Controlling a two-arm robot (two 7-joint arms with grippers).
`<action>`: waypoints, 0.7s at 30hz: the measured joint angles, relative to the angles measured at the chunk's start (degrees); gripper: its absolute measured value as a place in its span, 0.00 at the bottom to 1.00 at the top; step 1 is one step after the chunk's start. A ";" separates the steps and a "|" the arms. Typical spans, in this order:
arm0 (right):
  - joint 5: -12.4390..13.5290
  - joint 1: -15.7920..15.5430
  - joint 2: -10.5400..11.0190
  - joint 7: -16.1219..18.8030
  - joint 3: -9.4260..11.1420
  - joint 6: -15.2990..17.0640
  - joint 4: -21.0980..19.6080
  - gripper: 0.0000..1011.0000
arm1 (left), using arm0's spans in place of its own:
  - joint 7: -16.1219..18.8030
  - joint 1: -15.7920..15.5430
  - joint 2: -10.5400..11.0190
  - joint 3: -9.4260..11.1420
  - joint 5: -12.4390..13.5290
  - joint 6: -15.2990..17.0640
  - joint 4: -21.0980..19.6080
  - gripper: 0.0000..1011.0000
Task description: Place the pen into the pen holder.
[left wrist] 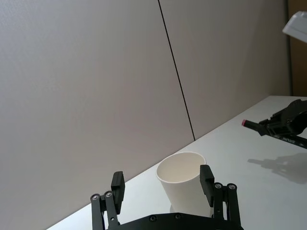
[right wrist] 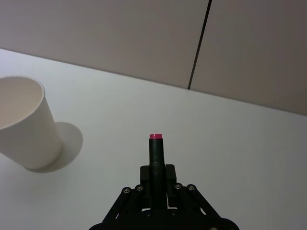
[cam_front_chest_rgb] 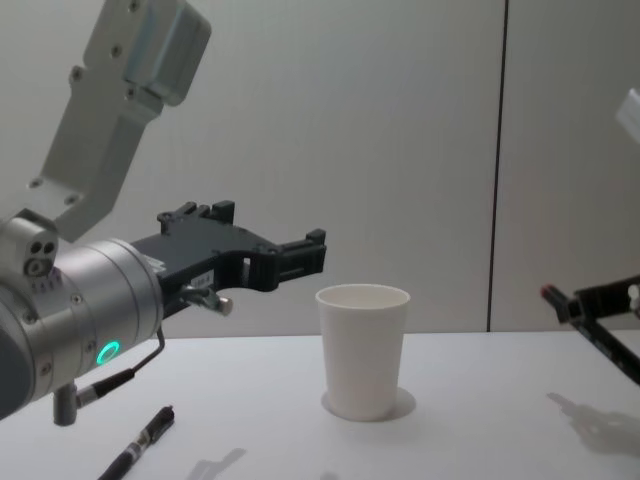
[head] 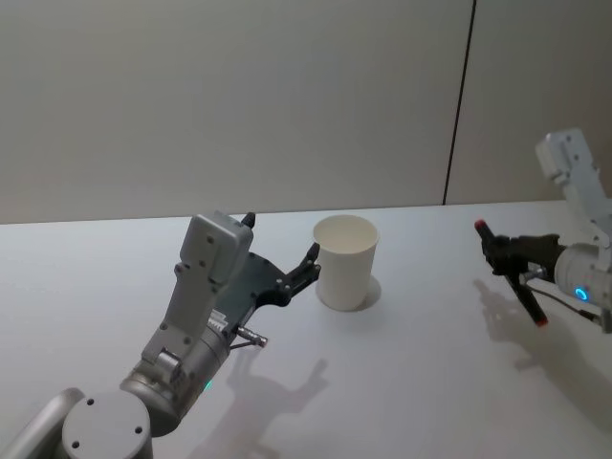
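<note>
The pen holder (right wrist: pixel 24 127) is cut off at the right wrist view's edge.

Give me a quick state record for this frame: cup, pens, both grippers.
cup: white paper, upright on the table, no pen inside
held pen: black with red ends, tilted, in the air right of the cup
second pen: dark, lying on the table near the left arm
left gripper: open, raised, just left of the cup
right gripper: shut on the held pen
task state: pen not yet in the cup
</note>
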 joint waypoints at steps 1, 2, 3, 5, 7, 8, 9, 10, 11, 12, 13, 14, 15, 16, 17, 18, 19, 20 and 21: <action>0.01 -0.19 0.05 -0.13 0.02 -0.55 -0.27 0.17 | 0.00 0.00 0.00 0.00 0.00 0.00 0.00 0.99; 0.05 -0.63 0.17 -0.40 0.05 -1.74 -0.88 0.17 | 0.00 0.00 0.00 0.00 0.00 0.00 0.00 0.99; 0.06 -0.82 0.22 -0.53 0.06 -2.33 -1.14 0.17 | 0.00 0.00 0.00 0.00 0.00 0.00 0.00 0.99; 0.08 -1.19 0.30 -0.82 0.07 -3.52 -1.63 0.17 | 0.00 0.00 0.00 0.00 0.00 0.00 0.00 0.99; 0.09 -1.77 0.43 -1.26 0.08 -5.57 -2.27 0.17 | 0.00 0.00 0.00 0.00 0.00 0.00 0.00 0.99; 0.09 -1.93 0.46 -1.41 0.08 -6.23 -2.55 0.17 | 0.00 0.00 0.00 0.00 0.00 0.00 0.00 0.99; 0.09 -2.28 0.51 -1.75 0.08 -7.67 -2.94 0.17 | 0.00 0.00 0.00 0.00 0.00 0.00 0.00 0.99; 0.09 -2.28 0.51 -1.75 0.08 -7.67 -2.94 0.17 | 0.00 0.00 0.00 0.00 0.00 0.00 0.00 0.99; 0.08 -2.67 0.58 -2.05 0.08 -9.03 -3.29 0.17 | 0.00 0.00 0.00 0.00 0.00 0.00 0.00 0.99; 0.05 -2.98 0.61 -2.40 0.06 -10.57 -3.67 0.17 | 0.00 0.00 0.00 0.00 0.00 0.00 0.00 0.99; 0.03 -3.13 0.62 -2.52 0.05 -11.05 -3.82 0.17 | 0.00 0.00 0.00 0.00 0.00 0.00 0.00 0.99; -0.03 -3.44 0.63 -2.87 0.01 -12.63 -4.08 0.17 | 0.00 0.00 0.00 0.00 0.00 0.00 0.00 0.99; -0.03 -3.44 0.63 -2.87 0.01 -12.63 -4.08 0.17 | 0.00 0.00 0.00 0.00 0.00 0.00 0.00 0.99; -0.10 -3.73 0.64 -3.15 -0.05 -14.02 -4.30 0.17 | 0.00 0.00 0.00 0.00 0.00 0.00 0.00 0.99; -0.14 -3.91 0.65 -3.31 -0.09 -14.75 -4.42 0.17 | 0.00 0.00 0.00 0.00 0.00 0.00 0.00 0.99; -0.21 -4.17 0.64 -3.63 -0.15 -16.17 -4.58 0.17 | 0.00 0.00 0.00 0.00 0.00 0.00 0.00 0.99; -0.25 -4.30 0.63 -3.85 -0.18 -17.17 -4.63 0.17 | 0.00 0.00 0.00 0.00 0.00 0.00 0.00 0.99; -0.29 -4.41 0.62 -4.01 -0.21 -17.92 -4.69 0.17 | 0.00 0.00 0.00 0.00 0.00 0.00 0.00 0.99; -0.35 -4.57 0.60 -4.18 -0.27 -18.63 -4.77 0.17 | 0.00 0.00 0.00 0.00 0.00 0.00 0.00 0.99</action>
